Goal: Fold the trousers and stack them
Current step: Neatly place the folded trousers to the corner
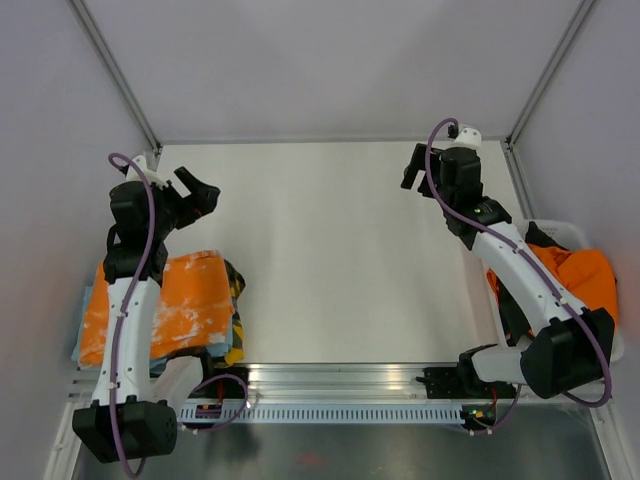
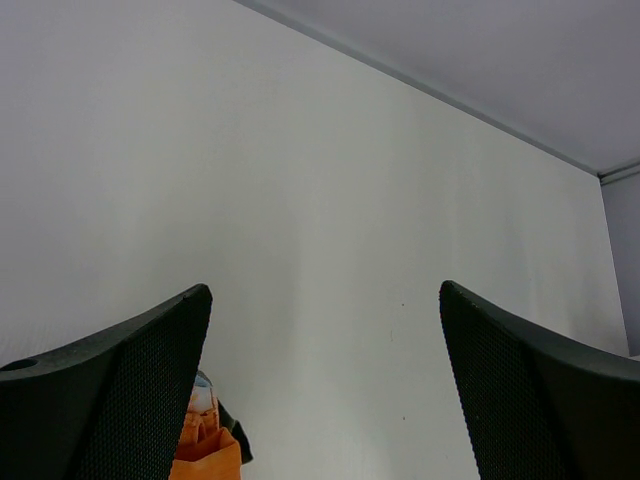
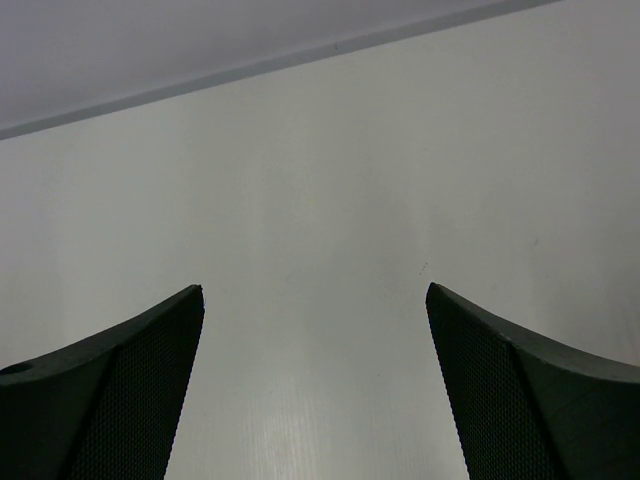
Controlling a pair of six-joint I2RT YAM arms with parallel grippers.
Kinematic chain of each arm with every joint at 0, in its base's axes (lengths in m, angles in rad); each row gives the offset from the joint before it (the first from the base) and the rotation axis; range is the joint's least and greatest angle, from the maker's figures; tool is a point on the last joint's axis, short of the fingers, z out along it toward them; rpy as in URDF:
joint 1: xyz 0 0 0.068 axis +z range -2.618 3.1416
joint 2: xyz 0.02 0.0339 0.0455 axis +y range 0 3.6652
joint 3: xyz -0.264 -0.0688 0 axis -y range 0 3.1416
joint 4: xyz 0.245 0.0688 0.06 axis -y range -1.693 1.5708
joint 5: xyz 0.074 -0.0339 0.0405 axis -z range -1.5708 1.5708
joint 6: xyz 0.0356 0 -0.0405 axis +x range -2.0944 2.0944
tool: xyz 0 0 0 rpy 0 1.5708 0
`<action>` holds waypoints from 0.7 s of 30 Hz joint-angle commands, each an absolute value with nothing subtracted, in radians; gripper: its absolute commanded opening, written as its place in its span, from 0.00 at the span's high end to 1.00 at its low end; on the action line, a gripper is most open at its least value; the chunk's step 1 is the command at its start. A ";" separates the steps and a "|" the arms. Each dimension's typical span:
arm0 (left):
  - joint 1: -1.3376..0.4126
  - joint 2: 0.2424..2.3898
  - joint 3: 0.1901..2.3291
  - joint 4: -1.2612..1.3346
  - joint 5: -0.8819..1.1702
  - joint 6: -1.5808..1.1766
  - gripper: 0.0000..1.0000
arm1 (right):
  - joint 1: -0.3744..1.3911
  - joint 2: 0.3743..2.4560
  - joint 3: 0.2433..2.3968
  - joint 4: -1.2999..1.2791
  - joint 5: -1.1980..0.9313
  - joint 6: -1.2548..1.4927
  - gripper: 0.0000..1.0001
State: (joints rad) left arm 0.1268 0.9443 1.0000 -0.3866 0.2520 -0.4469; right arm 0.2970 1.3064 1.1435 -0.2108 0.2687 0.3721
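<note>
Trousers [image 1: 195,300] folded, long axis perhaps crosswise

Plain orange garment [image 1: 590,275] lies in white bin [image 1: 572,230].

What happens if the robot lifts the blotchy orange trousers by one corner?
The trousers are soft folded cloth, so they'd probably flop and unfold. They look thin, so likely light. Being flat cloth, they shouldn't roll or break.

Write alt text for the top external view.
The left gripper and right gripper hang open and empty over a white table. Folded orange-and-white blotched trousers lie at near left; a plain orange garment sits in a bin at right.
</note>
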 commanded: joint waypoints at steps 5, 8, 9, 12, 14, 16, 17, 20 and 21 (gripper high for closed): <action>0.124 1.023 1.072 -0.382 0.169 -0.344 0.00 | 0.158 1.316 1.201 -0.291 0.211 0.466 0.02; 0.124 1.031 1.075 -0.390 0.146 -0.331 0.00 | 0.040 1.316 1.233 -0.308 0.091 0.486 0.02; 0.124 1.029 1.077 -0.391 0.156 -0.333 0.00 | 0.035 1.287 1.223 -0.301 0.104 0.447 0.02; 0.124 1.017 1.083 -0.429 0.184 -0.334 0.00 | 0.035 1.194 1.142 -0.218 0.112 0.402 0.02; 0.124 1.006 1.086 -0.477 0.187 -0.336 0.00 | 0.035 1.145 1.097 -0.152 0.110 0.396 0.02; 0.124 0.977 1.078 -0.505 0.189 -0.336 0.00 | 0.035 1.076 1.033 -0.118 0.104 0.382 0.02; 0.124 0.965 1.075 -0.530 0.193 -0.334 0.00 | 0.035 1.056 1.008 -0.094 0.095 0.379 0.02; 0.124 0.895 1.059 -0.572 0.213 -0.316 0.00 | 0.040 0.955 0.893 -0.081 0.013 0.380 0.02; 0.124 0.873 1.054 -0.578 0.212 -0.307 0.00 | 0.038 0.934 0.868 -0.077 0.006 0.385 0.02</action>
